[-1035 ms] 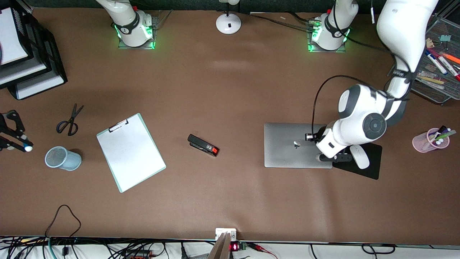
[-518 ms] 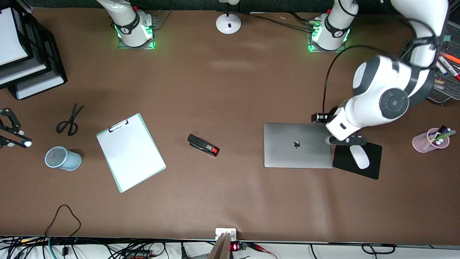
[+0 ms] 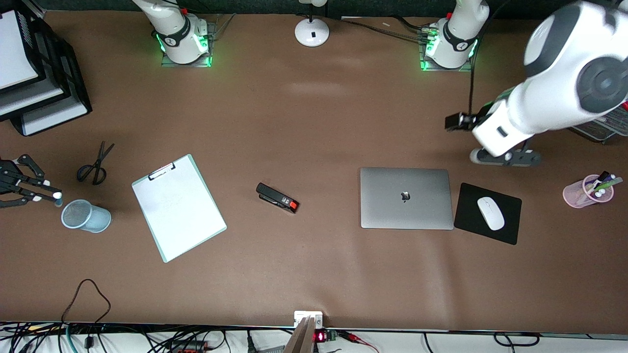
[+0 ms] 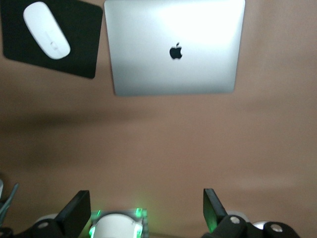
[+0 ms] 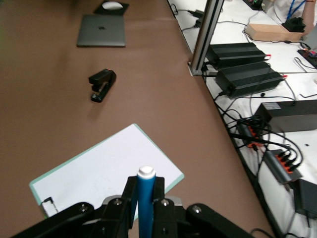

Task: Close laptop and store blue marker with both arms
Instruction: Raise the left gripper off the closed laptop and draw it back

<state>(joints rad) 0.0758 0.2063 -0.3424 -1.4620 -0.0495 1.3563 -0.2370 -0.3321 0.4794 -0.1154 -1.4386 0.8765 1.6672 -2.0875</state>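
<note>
The silver-grey laptop (image 3: 406, 197) lies shut on the table with its apple logo up; it also shows in the left wrist view (image 4: 173, 47) and the right wrist view (image 5: 101, 30). My left gripper (image 3: 505, 157) is open and empty, up over bare table close to the mouse pad; its jaws stand wide apart in the left wrist view (image 4: 143, 215). My right gripper (image 3: 46, 192) is shut on the blue marker (image 5: 146, 198), white cap outward. The cap (image 3: 57, 195) hangs well higher than the rim of a pale blue mesh cup (image 3: 86, 215) at the right arm's end.
A white mouse (image 3: 490, 213) lies on a black mouse pad (image 3: 510, 233) beside the laptop. A pink cup (image 3: 586, 192) of mixed markers and a mesh tray (image 3: 601, 125) stand at the left arm's end. A stapler (image 3: 277, 197), clipboard (image 3: 177, 207), scissors (image 3: 95, 164) and black paper trays (image 3: 49, 88) are also there.
My left gripper has lifted off the shut laptop's lid and drawn back toward its base. My right gripper has moved with the marker toward the mesh cup.
</note>
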